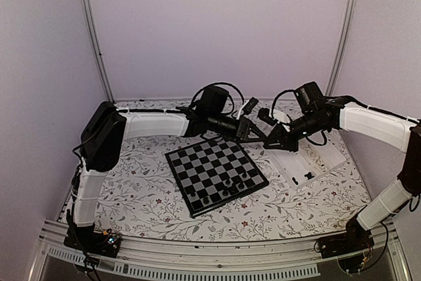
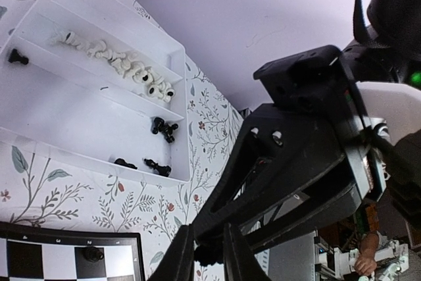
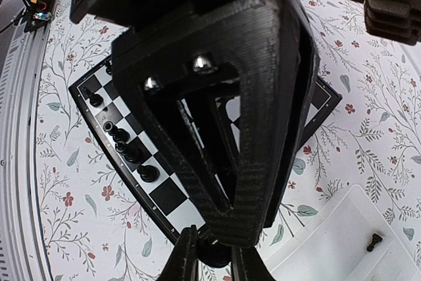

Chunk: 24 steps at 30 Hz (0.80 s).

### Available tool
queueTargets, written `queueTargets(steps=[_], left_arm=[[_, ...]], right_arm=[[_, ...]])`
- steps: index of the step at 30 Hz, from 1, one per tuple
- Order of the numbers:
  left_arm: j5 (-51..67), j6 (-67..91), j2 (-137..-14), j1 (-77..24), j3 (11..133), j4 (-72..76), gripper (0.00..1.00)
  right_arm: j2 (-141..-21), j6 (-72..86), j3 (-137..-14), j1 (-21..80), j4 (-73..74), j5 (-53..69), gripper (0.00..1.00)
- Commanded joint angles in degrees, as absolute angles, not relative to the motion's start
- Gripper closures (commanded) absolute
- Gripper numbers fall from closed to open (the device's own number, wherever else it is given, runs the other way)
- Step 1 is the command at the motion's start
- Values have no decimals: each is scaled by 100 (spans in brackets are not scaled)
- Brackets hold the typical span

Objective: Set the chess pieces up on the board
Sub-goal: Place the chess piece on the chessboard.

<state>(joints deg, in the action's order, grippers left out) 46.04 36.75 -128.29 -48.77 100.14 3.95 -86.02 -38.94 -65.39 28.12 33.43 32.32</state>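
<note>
Jaw state can't be read from top view: left gripper (image 1: pixel 258 137) and right gripper (image 1: pixel 268 143) are seen tip to tip above the table, at approx. 1 o'clock of the board (image 1: pixel 197 169). Black pcs (image 1: pixel 230 187) are stood along the board's 5 o'clock edge; no cream ones are seen on it. White tray (image 1: pixel 325 156) is laid at 3 o'clock of the board, w/ a few dark specks in it.

Left wrist view: left fingers (image 2: pixel 181 258) are set narrow round a small black piece (image 2: pixel 208 253); whether it is clamped can't be told. Right gripper's tips are met at the same spot. Tray is seen at 10 o'clock: cream pcs (image 2: pixel 115 64) lined up in the middle lane, spare black pcs (image 2: pixel 164 127) scattered in the nearer lane.

Right wrist view: right jaws are clenched on that black piece, at 6 o'clock of frame. A lone black pc (image 3: pixel 374 241) is seen in the tray corner at 4 o'clock.

A handover is judged to be in hand. It is done well if the receiving grip is seated squarely and closed firmly before the other side is let go, w/ the piece kept upright and not twisted.
</note>
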Motion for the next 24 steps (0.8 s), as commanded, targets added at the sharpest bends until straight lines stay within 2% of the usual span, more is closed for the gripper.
queueTargets(steps=[1, 5, 8, 10, 13, 16, 21, 24], left_arm=[[4761, 3704, -12962, -4931, 10096, 299, 85], [4797, 3734, -12950, -4922, 10107, 290, 90], [4788, 3735, -12894, -4897, 10099, 290, 93], [4731, 3717, -12834, -4866, 10062, 290, 94], [4429, 3455, -12675, -4819, 10020, 101, 95], [4007, 2999, -12459, -4791, 10036, -483, 95], [2987, 2195, -12005, -4799, 9807, -1095, 95], [2264, 1756, -11742, -4847, 9503, -1209, 96]], right_arm=[[-8696, -3807, -6718, 2859, 3165, 3300, 95], [-8710, -3782, -6710, 2862, 3112, 3229, 94], [-8736, -3733, -6696, 2863, 3053, 3154, 89], [-8760, -3702, -6698, 2858, 3065, 3130, 80], [-8771, -3731, -6725, 2862, 3385, 3320, 62], [-8727, -4063, -6684, 2842, 3878, 3622, 49], [-8386, -4414, -6019, 2589, 4141, 3838, 42], [-8277, -4537, -5505, 2313, 3979, 3773, 41]])
